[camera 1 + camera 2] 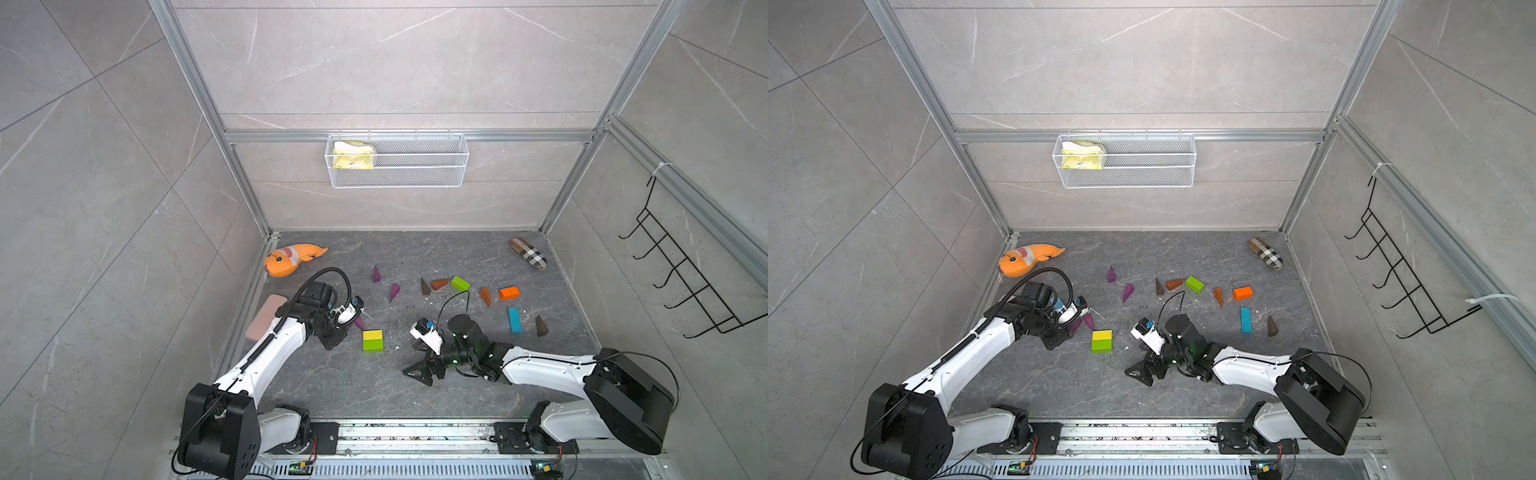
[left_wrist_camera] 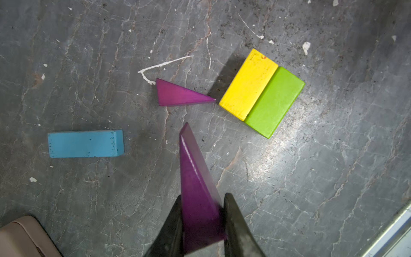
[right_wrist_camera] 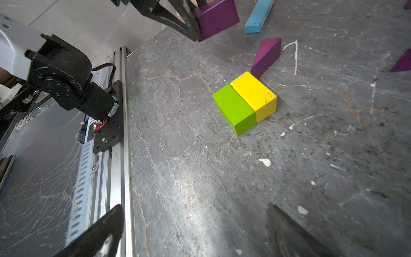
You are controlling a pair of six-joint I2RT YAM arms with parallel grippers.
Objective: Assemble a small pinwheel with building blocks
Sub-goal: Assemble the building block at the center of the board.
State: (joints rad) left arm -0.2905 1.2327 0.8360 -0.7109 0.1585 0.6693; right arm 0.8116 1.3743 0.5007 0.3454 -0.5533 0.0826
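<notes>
Two black fingers [image 2: 235,222] of the left gripper [image 2: 202,200] clamped the thick end of a purple wedge [image 2: 195,178], its sharp tip pointing out ahead of them. Just beyond that tip we saw a second purple wedge [image 2: 178,94] lying flat. Its point was just beside a corner of the yellow brick [image 2: 249,84], which sat flush against a green brick [image 2: 274,102]. A light-blue bar [image 2: 85,144] lay well apart from these, near the pink case [image 1: 266,318] by the left wall. The right gripper [image 3: 195,208] hung with jaws spread wide, holding nothing, over bare dark floor [image 1: 353,390] to the right of the brick pair and toward the front rail [image 1: 415,432]. We saw the scattered blocks [image 1: 460,283] farther back.
</notes>
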